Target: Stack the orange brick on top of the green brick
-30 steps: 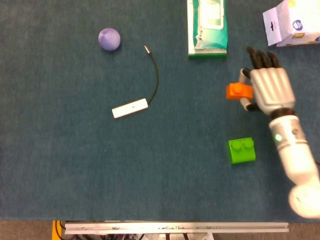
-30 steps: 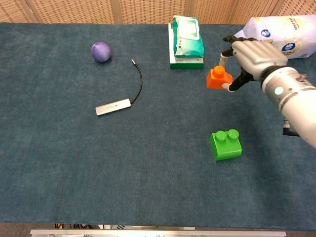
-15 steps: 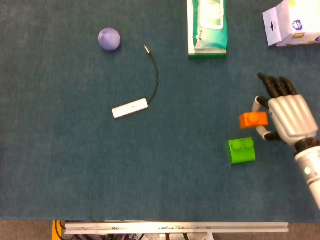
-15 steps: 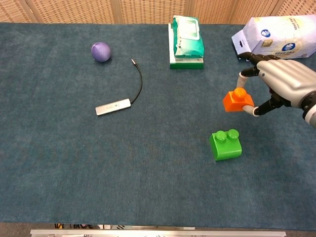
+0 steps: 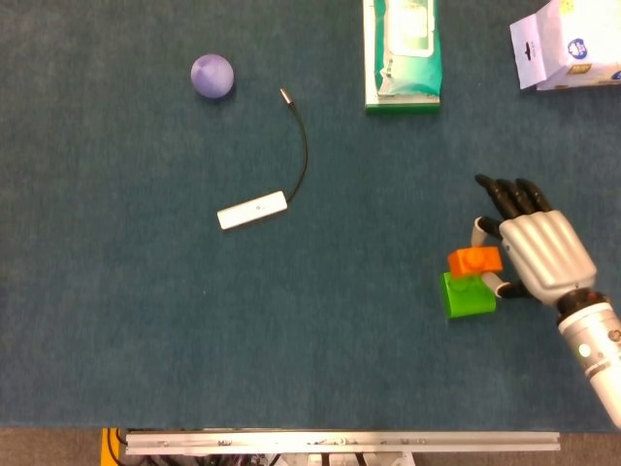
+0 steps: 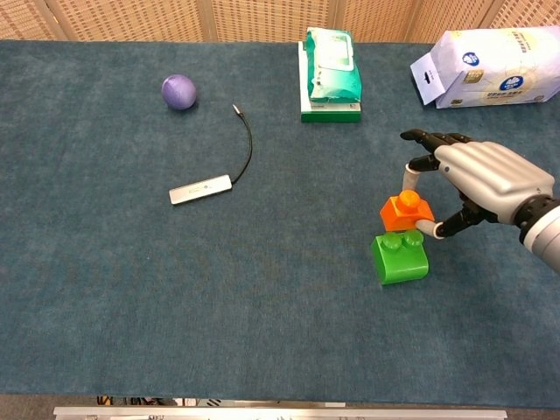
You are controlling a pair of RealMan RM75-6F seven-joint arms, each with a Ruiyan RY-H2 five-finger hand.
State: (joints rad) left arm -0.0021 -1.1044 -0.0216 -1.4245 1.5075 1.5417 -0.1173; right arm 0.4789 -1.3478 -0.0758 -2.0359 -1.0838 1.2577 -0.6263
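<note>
the fingers of the right hand, black where they meet its smooth silver-white shell, pinch the small orange plastic brick between the pale tips of a finger and the thumb, while the others reach forward, slightly apart. the orange brick, a blocky piece with one round stud on top, sits directly over the far edge of the glossy green plastic brick; in the chest view its underside appears to meet the green brick's two round studs, though whether it is pressed down onto them cannot be told. the green brick rests flat on the table, which is covered in a dark blue-green, short-napped felt-like cloth. the left hand shows in neither view.

well to the left lies a slim white rectangular adapter with a thin black cable curving away to a metal plug. beyond it sits a matte purple ball. at the far edge lie a soft green-and-white pack of wipes with crinkled film, and, to the right, a white paper bag with blue print.
</note>
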